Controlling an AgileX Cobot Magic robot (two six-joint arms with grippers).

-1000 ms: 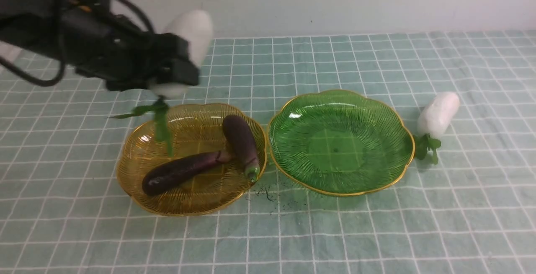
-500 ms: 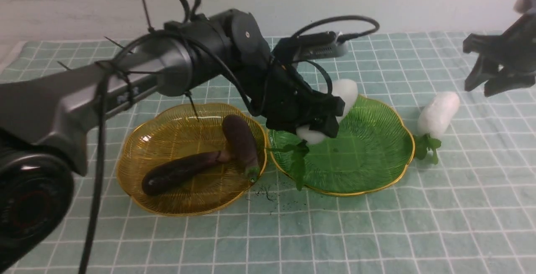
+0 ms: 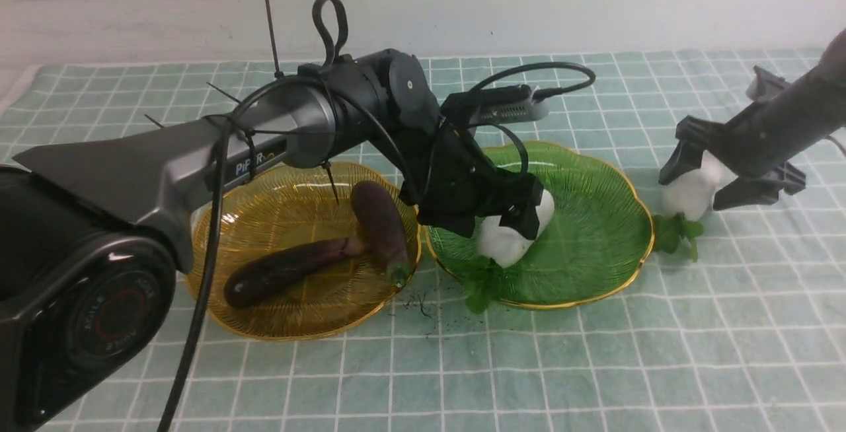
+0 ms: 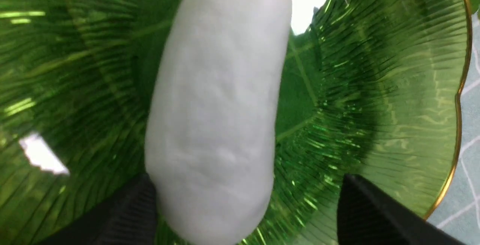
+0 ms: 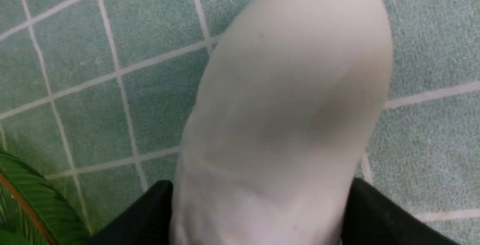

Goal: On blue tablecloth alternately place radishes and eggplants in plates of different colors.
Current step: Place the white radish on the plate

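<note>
Since the earlier frame the left gripper (image 3: 509,224) has lowered the first radish (image 3: 503,247) into the green plate (image 3: 595,174) and stands open over it, while the right gripper (image 3: 700,181) has dropped, jaws spread, astride the second radish (image 3: 687,197) on the blue tablecloth (image 3: 595,353) just beside that plate. Good practice: lift the left arm straight up; close the right jaws mid-body, clear of leaves and rim.

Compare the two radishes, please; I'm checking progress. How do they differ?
The left radish lies in the green plate; the right radish lies on the blue tablecloth beside it. The left gripper stands open over the left radish, a gap on one side; the right gripper straddles the right radish closely. Both are white, green-leaved.
</note>
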